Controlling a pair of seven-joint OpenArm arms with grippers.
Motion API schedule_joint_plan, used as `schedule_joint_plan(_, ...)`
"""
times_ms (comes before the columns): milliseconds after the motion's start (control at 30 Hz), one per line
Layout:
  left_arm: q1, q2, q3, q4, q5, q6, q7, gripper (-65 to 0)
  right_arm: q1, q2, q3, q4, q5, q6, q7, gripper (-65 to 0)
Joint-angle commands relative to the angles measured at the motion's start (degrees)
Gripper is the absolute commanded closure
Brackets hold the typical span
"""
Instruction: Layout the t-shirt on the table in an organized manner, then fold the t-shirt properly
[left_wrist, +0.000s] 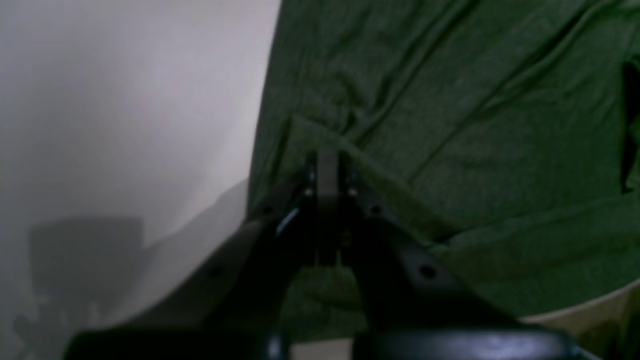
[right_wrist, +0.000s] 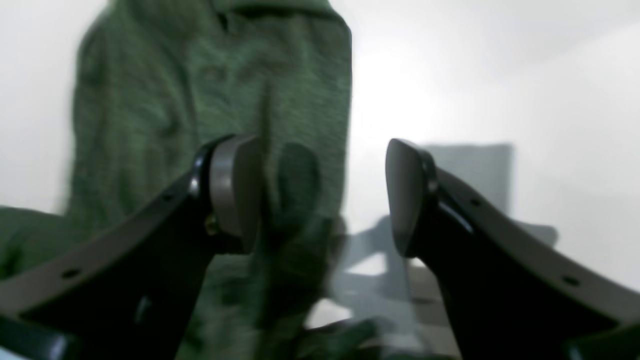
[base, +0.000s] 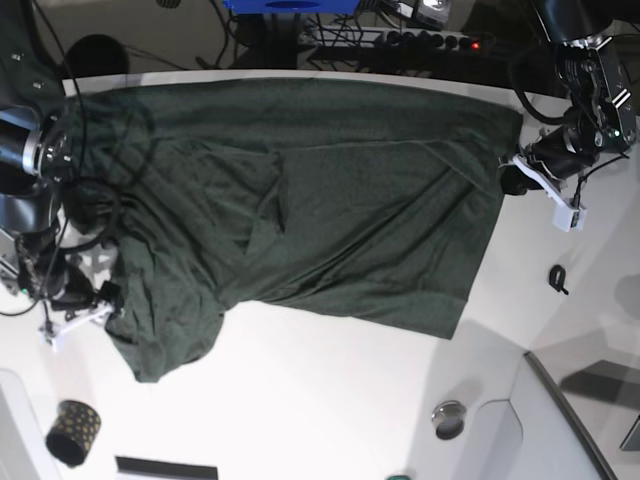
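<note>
While the dark green t-shirt (base: 300, 200) lies spread and creased across the white surface (base: 330, 400), the left gripper (left_wrist: 327, 170) stands with its fingers pressed together, clamped on a raised fold at the shirt's edge, at the base view's right; the right gripper (right_wrist: 322, 195), at the opposite edge, hangs with fingers apart and nothing between them, cloth just behind; a small black gold-dotted cup (base: 72, 432) sits well apart from the shirt
</note>
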Motion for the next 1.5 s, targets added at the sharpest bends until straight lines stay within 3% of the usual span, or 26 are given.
schedule_joint_plan(0,0.59,-1.02,-0.05,0.8,-0.89,-0.35,-2.24,0.0,1.58,0.09,0.24,0.38,-0.28,0.42,1.78,-36.3)
schedule_joint_plan(100,2.17,-1.1,0.12,0.8,-0.89,-0.35,-5.59,0.0,1.14,-0.44,0.24,0.29,-1.69,0.42,2.4,-36.2)
schedule_joint_plan(267,2.79,-1.1,0.04,0.8,-0.89,-0.35,-6.2,0.0,0.61,-0.88,0.15,0.2,-1.78,0.42,2.4,-33.8)
schedule_joint_plan(300,2.79,-1.1,-0.05,0.8,-0.89,-0.35,-6.2,0.0,0.61,-0.88,0.15,0.2,-1.87,0.42,2.4,-28.7)
schedule_joint_plan(400,2.79,-1.1,-0.23,0.8,-0.89,-0.35,-6.2,0.0,0.78,-0.88,0.15,0.2,-1.87,0.42,1.52,-4.1)
schedule_joint_plan(433,2.79,-1.1,-0.23,0.8,-0.89,-0.35,-6.2,0.0,0.87,-0.88,0.15,0.29,-1.87,0.42,0.82,0.0)
schedule_joint_plan(500,2.88,-1.1,-0.23,0.8,-0.89,-0.35,-6.2,0.0,1.49,-0.53,0.15,0.64,-1.87,0.77,0.38,-2.6)
schedule_joint_plan(733,4.02,-2.25,-0.32,0.8,-0.89,-0.35,-6.2,0.0,1.84,-0.53,-0.73,9.35,-1.95,0.85,0.38,0.0)
schedule_joint_plan(933,4.02,-2.34,-0.4,0.8,-0.89,-0.35,-6.2,0.0,1.93,0.18,-11.8,21.83,-1.95,0.59,0.29,0.0)
schedule_joint_plan(1100,4.02,-2.34,-0.4,0.8,-0.89,-0.35,-6.2,0.0,1.93,0.44,-14.79,29.83,-1.95,0.5,0.2,0.0)
schedule_joint_plan(1467,3.76,-2.34,-0.4,0.71,-0.89,-0.35,-6.2,0.0,-1.06,0.35,-14.18,56.73,-1.69,0.77,-12.9,0.0)
